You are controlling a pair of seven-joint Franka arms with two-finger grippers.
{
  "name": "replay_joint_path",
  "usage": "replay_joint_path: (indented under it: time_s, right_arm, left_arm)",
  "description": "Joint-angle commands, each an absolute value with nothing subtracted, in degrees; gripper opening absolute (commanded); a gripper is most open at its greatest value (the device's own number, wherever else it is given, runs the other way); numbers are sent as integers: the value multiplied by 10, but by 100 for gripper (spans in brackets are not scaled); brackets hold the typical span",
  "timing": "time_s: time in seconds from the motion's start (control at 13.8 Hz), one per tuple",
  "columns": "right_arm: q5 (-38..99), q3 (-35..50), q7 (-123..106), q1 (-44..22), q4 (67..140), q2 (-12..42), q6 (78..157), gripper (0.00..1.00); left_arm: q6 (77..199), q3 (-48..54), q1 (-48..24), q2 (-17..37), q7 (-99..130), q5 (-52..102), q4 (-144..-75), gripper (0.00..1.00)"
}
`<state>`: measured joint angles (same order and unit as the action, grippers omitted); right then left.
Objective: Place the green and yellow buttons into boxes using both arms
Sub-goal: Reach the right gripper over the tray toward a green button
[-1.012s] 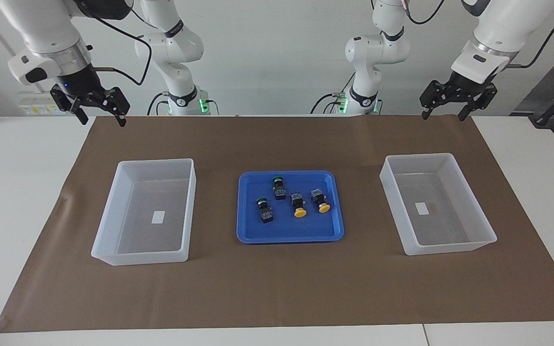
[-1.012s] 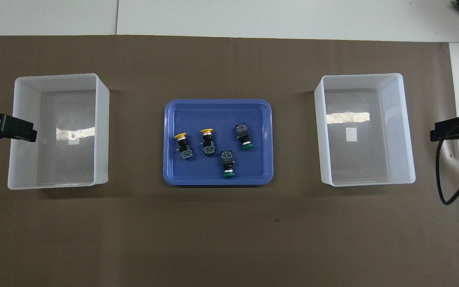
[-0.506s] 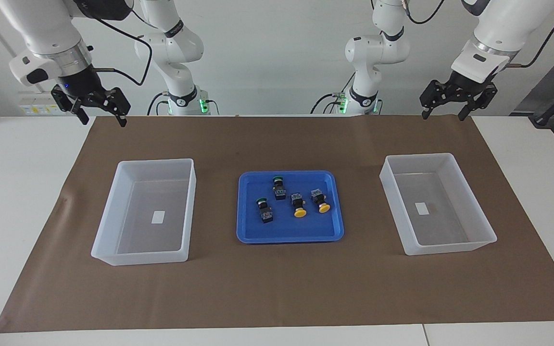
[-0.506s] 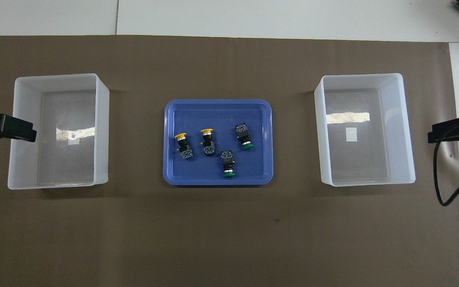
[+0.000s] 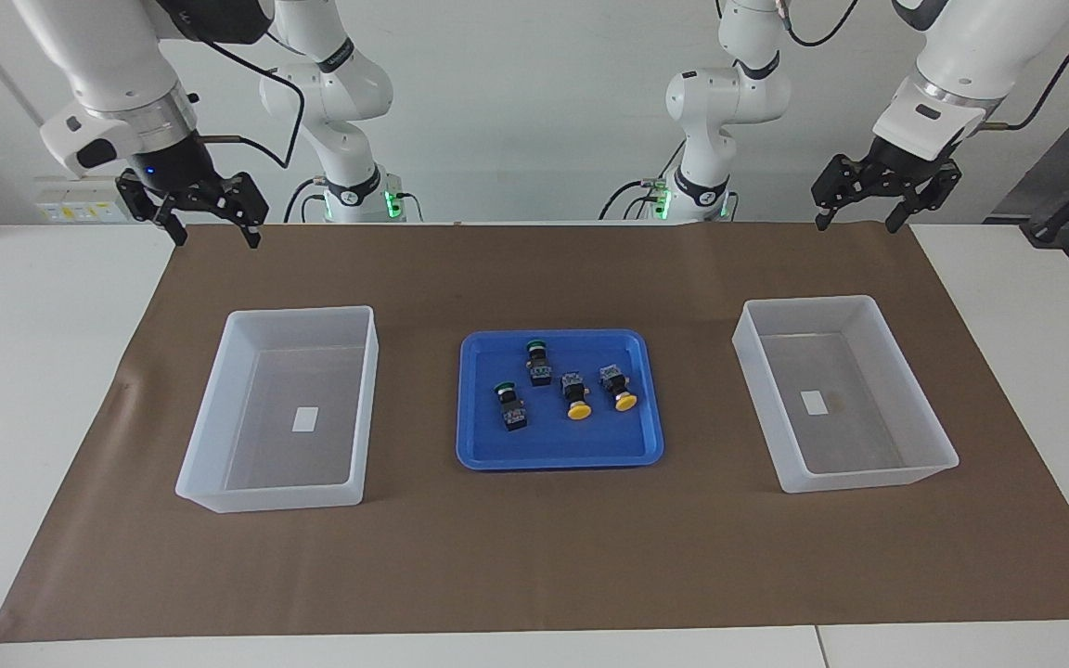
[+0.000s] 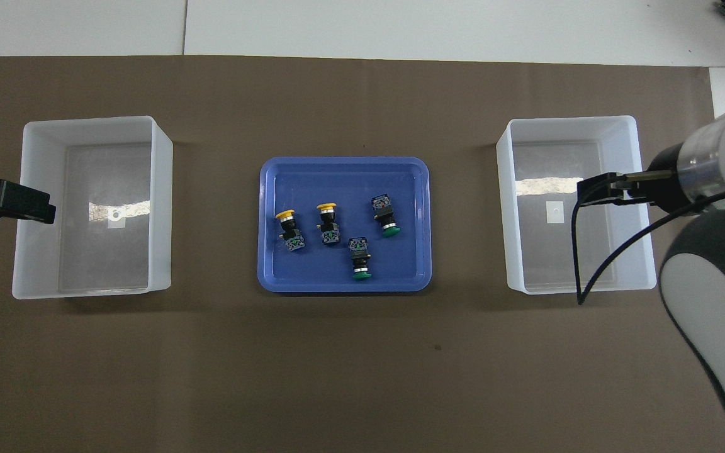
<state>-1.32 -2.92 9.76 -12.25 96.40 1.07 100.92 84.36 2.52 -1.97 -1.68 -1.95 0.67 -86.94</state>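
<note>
bare mat (image 5: 534, 547) between blue tray (image 5: 474, 455) and bins (image 5: 210, 436), tall walls

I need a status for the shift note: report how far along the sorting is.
Nothing is sorted yet. All four green and yellow push-buttons lie in the shallow blue plastic tray; both translucent white plastic bins hold none. The left tool and right tool hang open and hold nothing.

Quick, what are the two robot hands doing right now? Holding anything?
Left tool: open, holding nothing, up in the air by the outer side of the left bin.
Right tool: open, holding nothing, also up over the right bin.
</note>
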Motion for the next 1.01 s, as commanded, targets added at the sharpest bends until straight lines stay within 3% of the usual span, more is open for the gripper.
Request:
replay_joint_path:
  time_s: [0.0,0.29,0.94]
  right_arm:
    - [-20,-30,181,-180,962,77,1077,100]
    - [-18,-30,235,-245,963,165,1191,100]
    - [-23,-30,248,-327,962,275,1337,100]
  left_arm:
    - [844,23,-17,-29,-14,5,-882,100]
    - [839,24,-17,-29,-14,5,-882,100]
    - [844,25,-21,-30,-12,6,-882,100]
